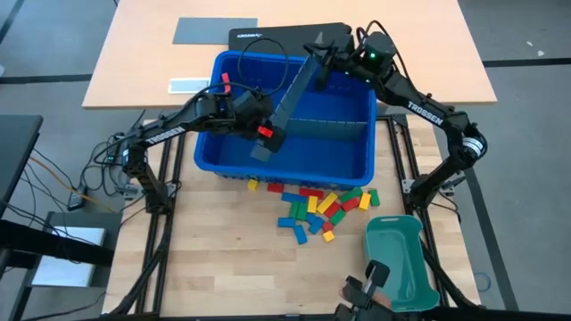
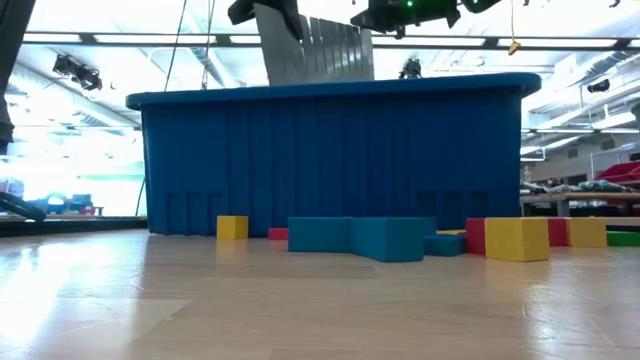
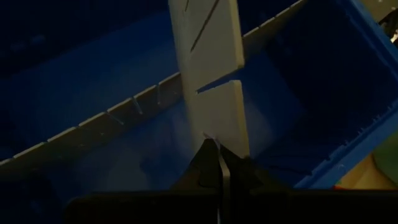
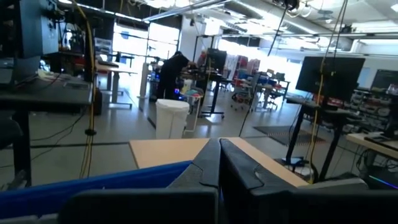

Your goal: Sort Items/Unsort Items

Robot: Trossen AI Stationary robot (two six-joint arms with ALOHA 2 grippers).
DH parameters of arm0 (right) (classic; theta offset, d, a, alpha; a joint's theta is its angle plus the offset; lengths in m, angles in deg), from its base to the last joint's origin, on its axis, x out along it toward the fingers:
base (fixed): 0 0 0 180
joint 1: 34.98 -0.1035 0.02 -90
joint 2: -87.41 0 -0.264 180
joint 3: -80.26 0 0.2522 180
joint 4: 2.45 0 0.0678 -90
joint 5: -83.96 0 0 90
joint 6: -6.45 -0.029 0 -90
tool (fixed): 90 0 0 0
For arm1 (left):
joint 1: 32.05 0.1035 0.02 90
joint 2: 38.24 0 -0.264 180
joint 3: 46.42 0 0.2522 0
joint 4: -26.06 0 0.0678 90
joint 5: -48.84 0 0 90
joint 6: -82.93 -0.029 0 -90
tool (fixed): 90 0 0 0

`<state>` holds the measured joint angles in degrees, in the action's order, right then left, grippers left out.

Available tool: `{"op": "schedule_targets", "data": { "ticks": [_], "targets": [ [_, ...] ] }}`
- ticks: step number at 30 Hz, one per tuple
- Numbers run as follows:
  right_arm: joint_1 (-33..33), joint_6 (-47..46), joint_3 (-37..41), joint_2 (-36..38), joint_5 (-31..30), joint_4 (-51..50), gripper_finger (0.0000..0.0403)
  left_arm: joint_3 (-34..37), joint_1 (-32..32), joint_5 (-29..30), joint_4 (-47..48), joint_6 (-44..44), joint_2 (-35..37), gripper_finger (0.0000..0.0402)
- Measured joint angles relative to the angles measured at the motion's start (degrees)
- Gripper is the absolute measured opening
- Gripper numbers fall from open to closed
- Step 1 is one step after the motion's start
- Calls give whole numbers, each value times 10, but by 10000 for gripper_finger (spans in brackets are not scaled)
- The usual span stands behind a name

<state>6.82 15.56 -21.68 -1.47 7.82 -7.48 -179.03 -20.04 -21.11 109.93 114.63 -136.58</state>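
A grey slotted divider sheet (image 1: pixel 293 94) is held up over the blue bin (image 1: pixel 268 169), slanting from near left to far right. It rises above the bin's rim in the low view (image 2: pixel 315 50). My left gripper (image 1: pixel 265 134) is shut on its near end. My right gripper (image 1: pixel 319 55) is shut at the sheet's far end. The items, small red, yellow, green and blue blocks (image 1: pixel 317 205), lie loose on the table in front of the bin's near wall (image 2: pixel 330 150). No gripper touches them. My left gripper pinches the divider sheet's near end edge (image 3: pixel 214 134) between its two shut fingers. It comes slanting down from the table's left. The sheet runs away from the fingers, lifted above the bin's floor and tilted. My right gripper is shut beside the sheet's far end (image 1: pixel 312 62); I cannot tell whether it touches it.
A second grey divider (image 1: pixel 335 125) stands lengthwise inside the bin. A teal tray (image 1: pixel 399 259) sits at the near right. A black flat device (image 1: pixel 285 36) and a grey sheet (image 1: pixel 214 29) lie beyond the bin. Bare wood lies at the near left.
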Motion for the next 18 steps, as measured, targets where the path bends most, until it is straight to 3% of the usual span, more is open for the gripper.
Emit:
{"op": "schedule_targets", "data": {
  "ticks": [18],
  "targets": [
    [39, -13, 0, -39, 32, -30, 0, -2, -1, -10, -9, 3, -23, 3]
  ]
}}
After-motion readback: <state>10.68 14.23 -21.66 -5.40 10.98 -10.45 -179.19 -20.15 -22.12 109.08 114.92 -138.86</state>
